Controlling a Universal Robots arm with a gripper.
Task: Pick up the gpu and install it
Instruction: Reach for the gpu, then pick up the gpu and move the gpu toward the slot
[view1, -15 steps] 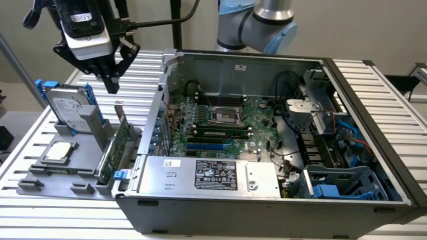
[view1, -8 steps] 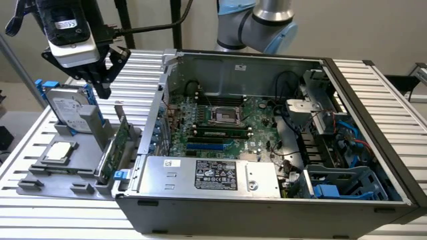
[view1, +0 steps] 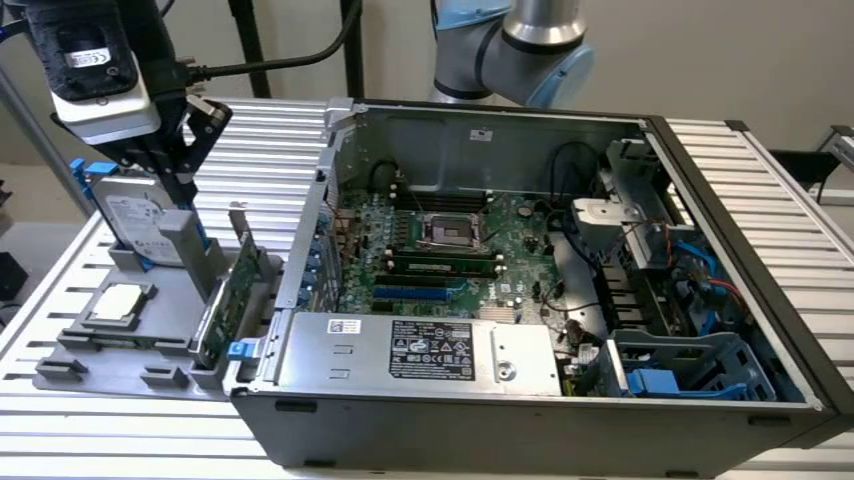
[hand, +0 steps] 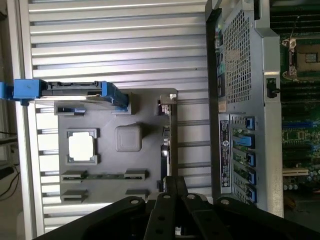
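The gpu stands on its long edge in a slot of the grey holder, green board facing the exterior view's right, just outside the open computer case. In the wrist view the gpu shows edge-on, its silver bracket at the far end. My gripper hangs high above the holder, over the gpu, well clear of the card. In the wrist view the gripper has its fingertips together, in line with the card's edge, with nothing between them.
A silver hard drive in a blue frame stands at the holder's back. A square processor and a memory stick lie in the holder. The motherboard lies inside the case, with blue slots near the power supply.
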